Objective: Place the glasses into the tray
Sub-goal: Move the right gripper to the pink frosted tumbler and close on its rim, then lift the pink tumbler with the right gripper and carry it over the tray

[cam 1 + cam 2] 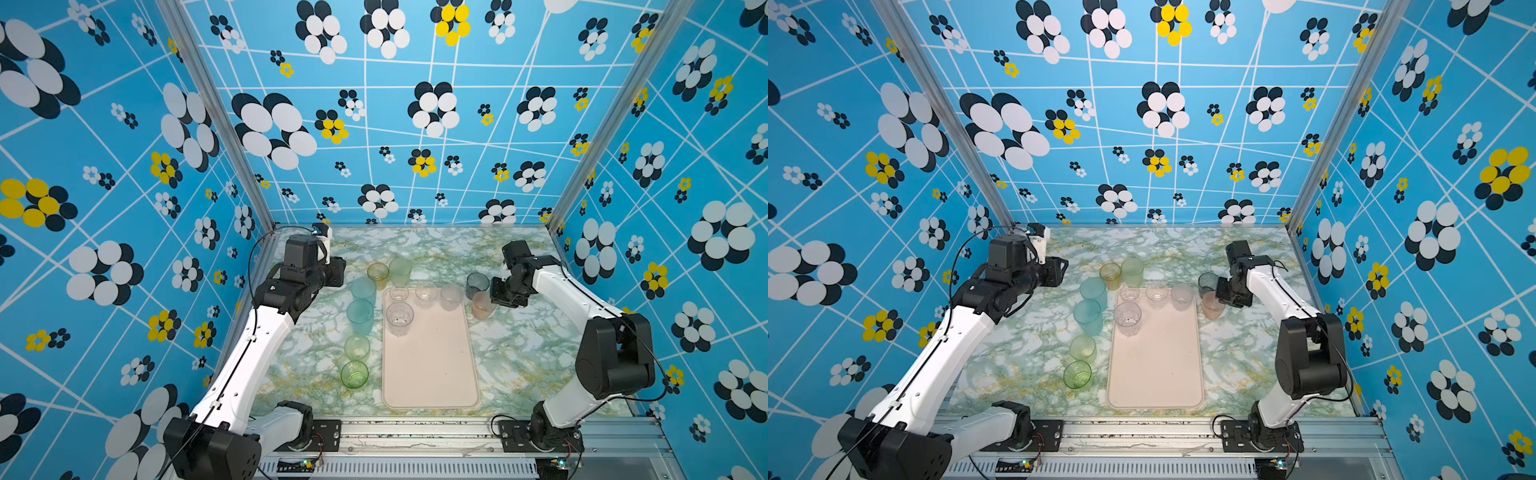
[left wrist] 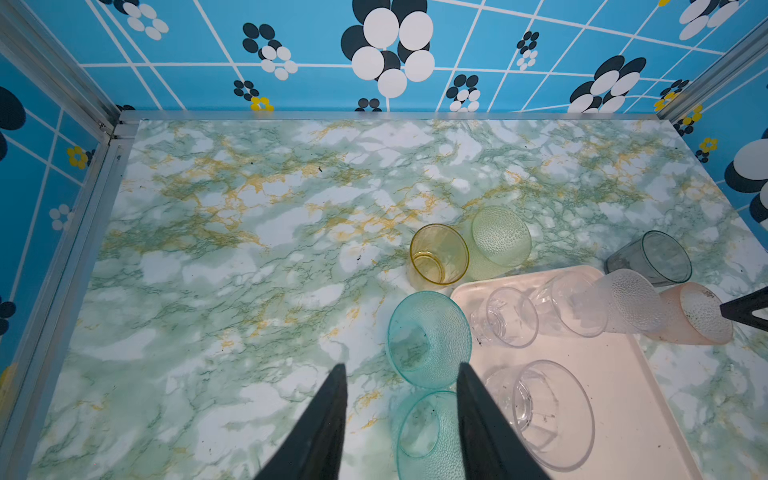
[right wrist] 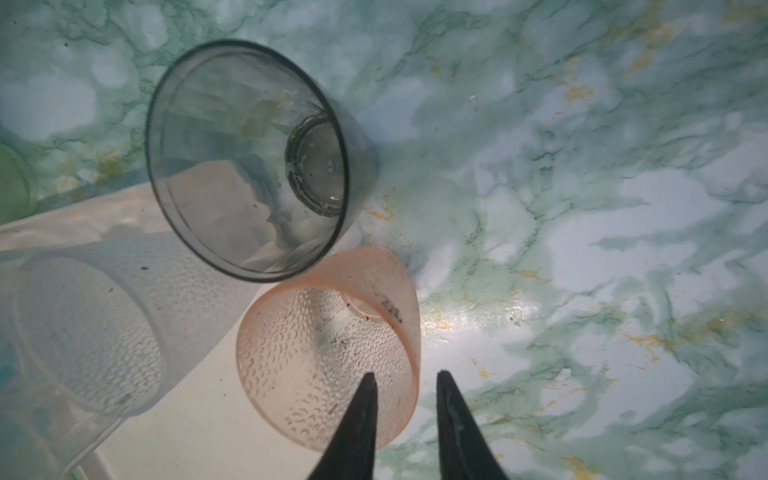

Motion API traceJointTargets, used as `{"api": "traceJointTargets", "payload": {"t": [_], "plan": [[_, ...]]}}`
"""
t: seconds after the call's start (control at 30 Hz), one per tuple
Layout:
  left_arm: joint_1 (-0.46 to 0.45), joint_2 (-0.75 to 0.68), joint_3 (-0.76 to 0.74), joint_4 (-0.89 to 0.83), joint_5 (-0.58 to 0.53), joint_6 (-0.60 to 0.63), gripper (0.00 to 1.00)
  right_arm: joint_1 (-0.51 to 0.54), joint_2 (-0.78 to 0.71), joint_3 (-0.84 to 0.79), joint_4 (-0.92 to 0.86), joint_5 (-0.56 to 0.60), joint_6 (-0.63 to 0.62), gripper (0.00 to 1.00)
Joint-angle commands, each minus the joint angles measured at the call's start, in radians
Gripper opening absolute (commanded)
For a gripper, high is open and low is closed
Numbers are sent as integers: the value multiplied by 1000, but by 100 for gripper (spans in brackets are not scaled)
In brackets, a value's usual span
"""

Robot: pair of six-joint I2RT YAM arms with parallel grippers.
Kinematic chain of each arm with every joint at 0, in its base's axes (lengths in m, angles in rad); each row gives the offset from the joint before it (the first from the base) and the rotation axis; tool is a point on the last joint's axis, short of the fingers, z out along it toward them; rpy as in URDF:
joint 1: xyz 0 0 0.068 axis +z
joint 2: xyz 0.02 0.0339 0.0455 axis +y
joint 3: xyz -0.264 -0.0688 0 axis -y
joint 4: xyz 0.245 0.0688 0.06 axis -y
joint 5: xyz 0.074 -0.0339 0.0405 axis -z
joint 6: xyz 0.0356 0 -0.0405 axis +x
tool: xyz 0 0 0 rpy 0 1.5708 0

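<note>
Table (image 1: pixel 519 365): green-and-gold marble pattern. Tray (image 1: pixel 430 365) lies lengthwise at centre; its near half is bare.

Inside the tray, far end, all upright:
- small clear tumbler (image 1: pixel 399 293), second clear tumbler (image 1: pixel 426 293) and dimpled clear tumbler (image 1: pixel 451 296) stand in a row along the far rim.
- large clear tumbler (image 1: pixel 400 318) stands just in front of the small one.

On the table, left of the tray, in a column from far to near: far teal tumbler (image 1: pixel 363 291), near teal tumbler (image 1: pixel 360 316), pale yellow-green tumbler (image 1: pixel 357 347), green tumbler (image 1: pixel 354 374). Beyond the tray's far left corner, amber tumbler (image 1: pixel 377 272) and pale green tumbler (image 1: pixel 400 270) stand side by side.

On the table, right of the tray's far corner: grey tumbler (image 1: pixel 477 284), with pink tumbler (image 1: pixel 483 304) just in front of it, close beside the tray rim.

Left gripper (image 2: pixel 401 368): jaws moderately apart and empty. It hangs above the table by the two teal tumblers, which show between and behind its fingers in the wrist view.

Right gripper (image 3: pixel 405 374): jaws narrowly apart and astride the pink tumbler's rim, one finger over the mouth and one outside the wall. A gap shows on both sides of the wall, so no grip is visible. The tumbler sits on the table.
</note>
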Motion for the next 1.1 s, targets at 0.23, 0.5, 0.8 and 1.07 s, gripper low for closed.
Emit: {"api": "traceJointTargets", "payload": {"t": [0.23,0.5,0.8,1.07], "plan": [[10,4,17,-19,-9,11,44,6,58,31,3,46,13,21],[11,3,21,-25,-11,13,44,7,78,29,18,44,13,15],[12,6,24,-33,-11,14,44,13,60,36,12,84,4,9],[11,10,21,-40,-9,16,44,17,-12,31,-42,140,-29,8]]}}
